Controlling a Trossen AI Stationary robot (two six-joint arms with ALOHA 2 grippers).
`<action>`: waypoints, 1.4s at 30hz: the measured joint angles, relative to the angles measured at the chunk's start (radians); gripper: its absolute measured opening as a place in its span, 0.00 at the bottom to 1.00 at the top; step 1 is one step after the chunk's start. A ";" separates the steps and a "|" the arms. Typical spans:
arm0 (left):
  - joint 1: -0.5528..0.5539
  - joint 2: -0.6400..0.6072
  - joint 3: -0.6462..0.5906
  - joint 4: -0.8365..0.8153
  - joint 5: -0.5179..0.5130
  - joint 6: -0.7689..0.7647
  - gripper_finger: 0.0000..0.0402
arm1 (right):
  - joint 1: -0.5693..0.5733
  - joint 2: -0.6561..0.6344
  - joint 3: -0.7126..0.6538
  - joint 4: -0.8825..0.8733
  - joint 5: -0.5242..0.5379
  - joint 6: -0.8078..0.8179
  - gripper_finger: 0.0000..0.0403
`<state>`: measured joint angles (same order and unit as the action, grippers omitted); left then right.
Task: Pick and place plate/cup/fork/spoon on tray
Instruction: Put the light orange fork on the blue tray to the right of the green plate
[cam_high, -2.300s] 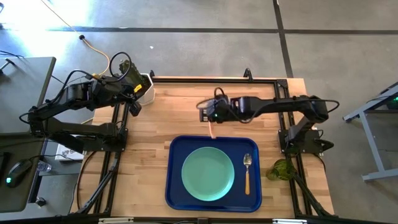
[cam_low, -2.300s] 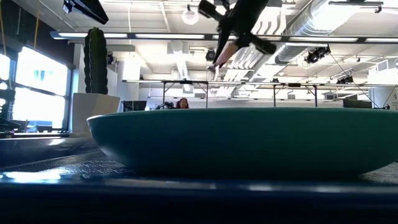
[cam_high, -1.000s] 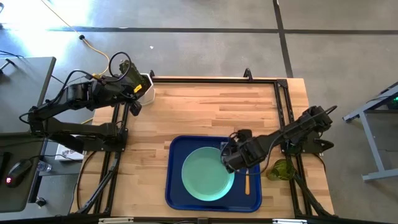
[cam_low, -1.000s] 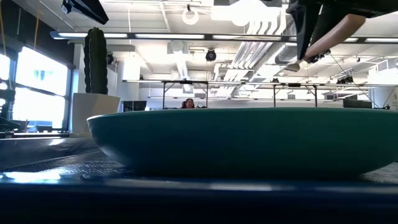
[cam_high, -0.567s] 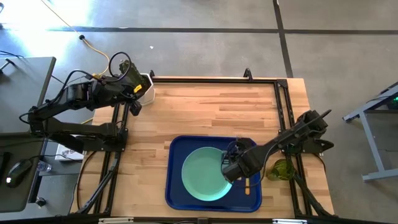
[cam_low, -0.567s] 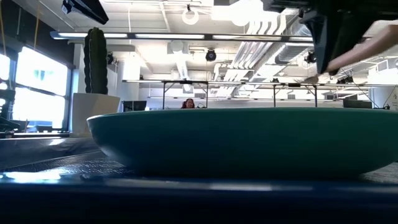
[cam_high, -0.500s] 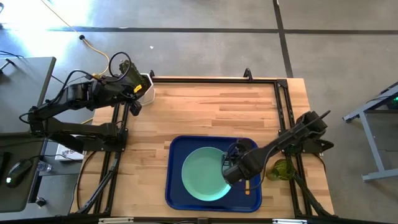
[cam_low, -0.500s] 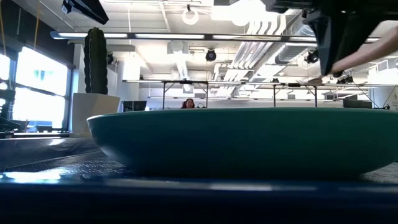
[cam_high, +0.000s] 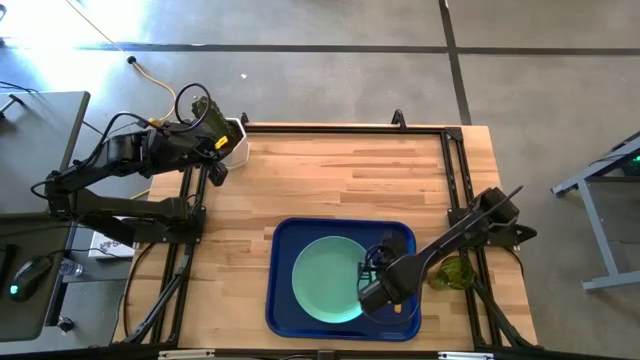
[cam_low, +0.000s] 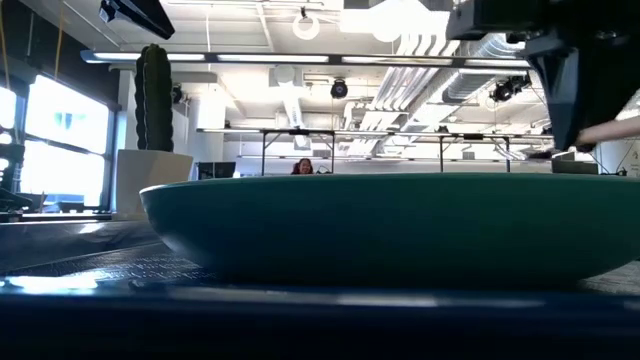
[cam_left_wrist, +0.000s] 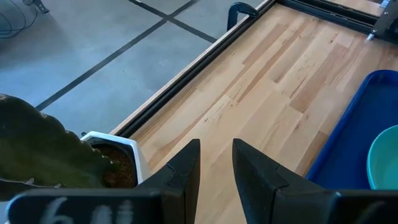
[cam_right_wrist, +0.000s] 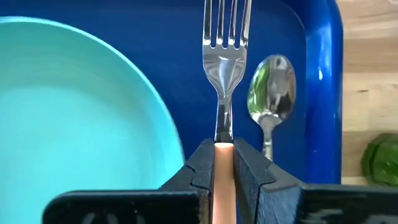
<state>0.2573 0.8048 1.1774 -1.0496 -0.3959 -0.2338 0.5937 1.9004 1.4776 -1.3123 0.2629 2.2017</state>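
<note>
Presently the right end effector (cam_right_wrist: 224, 163) is closed on the fork (cam_right_wrist: 225, 74), pinching the tan handle just behind the metal neck, so the tines project forward over the tray (cam_right_wrist: 186, 74) floor. The fork is aligned lengthwise with the spoon (cam_right_wrist: 268, 106), which already lies in the tray near its right rim; the grip seems chosen to lay the fork down parallel, in the strip between spoon and plate (cam_right_wrist: 74, 118). From above, this end effector (cam_high: 377, 280) sits over the tray's right half beside the plate (cam_high: 325, 280). Whether the fork touches the tray floor cannot be told. The cup (cam_high: 455, 272) stands on the counter (cam_high: 330, 180) outside the tray's right rim, not yet placed. The left end effector (cam_left_wrist: 214, 165) waits with fingers slightly apart, empty, at the counter's far left corner near the cactus pot (cam_left_wrist: 118, 155), clear of the working area.
</note>
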 joint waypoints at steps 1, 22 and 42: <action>0.000 0.000 0.000 0.000 0.000 0.000 0.21 | 0.002 0.008 0.000 0.000 -0.010 0.000 0.04; 0.000 0.000 0.000 0.000 0.000 0.000 0.21 | 0.054 0.159 0.000 0.100 -0.109 0.046 0.04; 0.000 0.000 0.000 0.000 0.000 -0.001 0.21 | 0.053 0.183 -0.030 0.144 -0.122 0.046 0.04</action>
<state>0.2577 0.8051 1.1774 -1.0496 -0.3958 -0.2344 0.6464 2.0834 1.4475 -1.1685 0.1406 2.2473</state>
